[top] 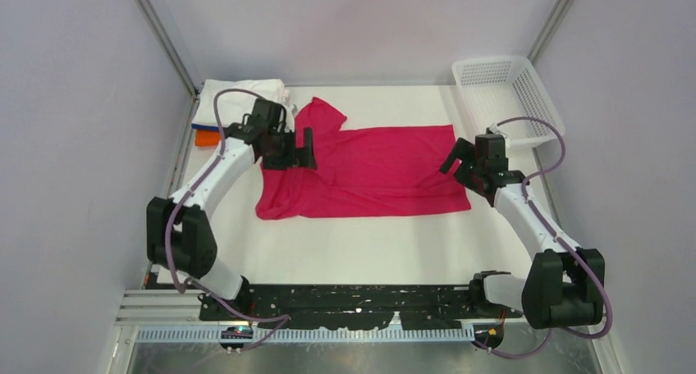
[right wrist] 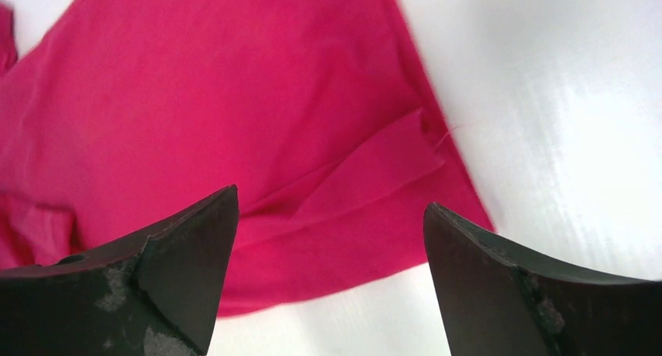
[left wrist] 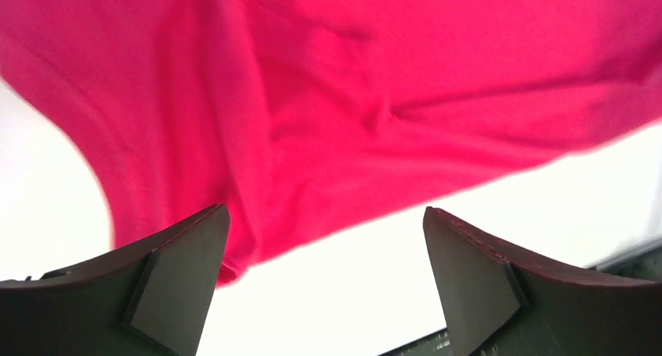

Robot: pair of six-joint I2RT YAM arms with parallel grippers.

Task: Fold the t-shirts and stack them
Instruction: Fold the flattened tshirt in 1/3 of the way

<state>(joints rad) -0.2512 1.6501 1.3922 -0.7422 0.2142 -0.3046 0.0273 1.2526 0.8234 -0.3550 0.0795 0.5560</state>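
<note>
White tabletop (top: 361, 243) carries everything. The biggest item is the magenta-red t-shirt (top: 377, 173), lying flat a bit beyond the tabletop's middle. Its long axis runs left-right, parallel to the far edge. The sleeve end points to the left edge, with one sleeve sticking out toward the far edge. The straight-cut end points to the right edge. The left end is bunched and wrinkled and spreads toward the near edge, while the right part lies smooth. The collar is not visible because the left arm covers that area. White mesh basket (top: 542, 103) is at the far right corner, tilted, apart from the shirt. A stack sits in the far left corner: white t-shirt (top: 242, 95) on top, with only thin slivers of blue t-shirt (top: 205, 126) and orange t-shirt (top: 207, 138) showing at its left side. The stack's near side is partly hidden by the left arm and cable, and the folds are hard to make out. Left gripper (top: 297, 152) is over the shirt's left end, jaws spread wide, nothing between them. In the left wrist view the gripper (left wrist: 325, 209) frames blurred magenta cloth (left wrist: 390, 75) and bare table, with the shirt cut off by the picture's top and sides. Right gripper (top: 456, 171) is at the shirt's right end, jaws also spread wide and holding nothing. In the right wrist view the gripper (right wrist: 331, 198) sits above a folded-over flap at the shirt's (right wrist: 195, 122) near right corner. I cannot tell whether either gripper's fingertips touch the cloth.
</note>
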